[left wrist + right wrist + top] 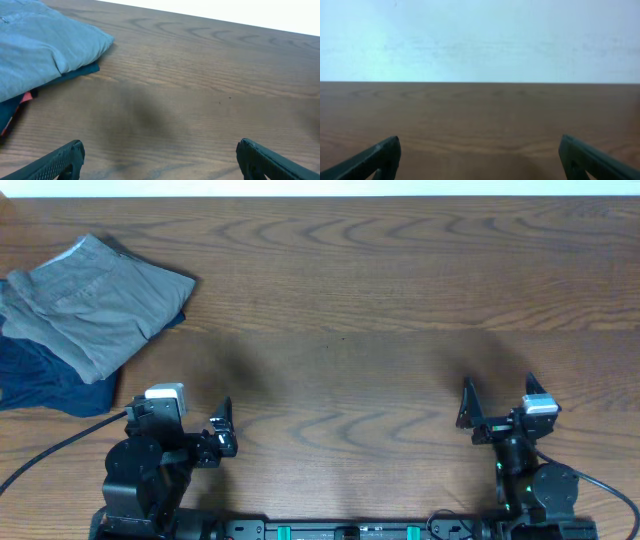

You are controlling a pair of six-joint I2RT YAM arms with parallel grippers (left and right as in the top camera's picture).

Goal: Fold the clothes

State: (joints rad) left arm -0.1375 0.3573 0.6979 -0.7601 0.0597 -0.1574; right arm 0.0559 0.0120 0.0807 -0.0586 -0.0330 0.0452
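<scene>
The light grey shorts [95,305] lie folded at the table's far left, on top of a dark navy folded garment [45,380]. In the left wrist view the shorts [40,45] fill the upper left, with the navy garment's edge [75,73] under them. My left gripper [222,430] is open and empty near the front edge, to the right of and nearer than the pile. In its own view its fingers [160,160] frame bare wood. My right gripper [467,408] is open and empty at the front right, over bare wood [480,160].
The wooden table [380,300] stretches between the two arms and back to its far edge. A black cable [60,445] runs from the left arm's wrist to the left. A pale wall [480,40] stands beyond the table in the right wrist view.
</scene>
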